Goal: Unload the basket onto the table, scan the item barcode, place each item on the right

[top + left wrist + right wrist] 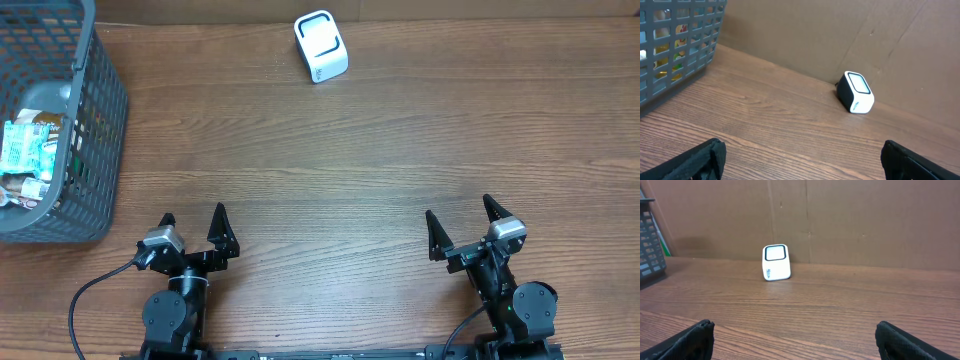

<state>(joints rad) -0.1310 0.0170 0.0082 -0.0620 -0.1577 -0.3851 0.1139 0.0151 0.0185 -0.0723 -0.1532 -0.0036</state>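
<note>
Wooden table [350,180] carries a white scanner [321,46] at its far edge; well left of the scanner, packets [25,150] lie inside the grey basket [103,115]. The left gripper [193,213], jaws spread and empty, sits nearer them than the equally spread right gripper [459,207], so the reach looks like its job

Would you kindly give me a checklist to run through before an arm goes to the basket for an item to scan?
1. Left pincer open, holding nothing: ok.
2. Right pincer open, holding nothing: ok.
3. Basket on the left arm's side, with packets inside: ok.
4. Barcode face found on one of the packets: cannot tell.
5. Scanner standing at the far edge, nothing in front of its window: ok.
</note>
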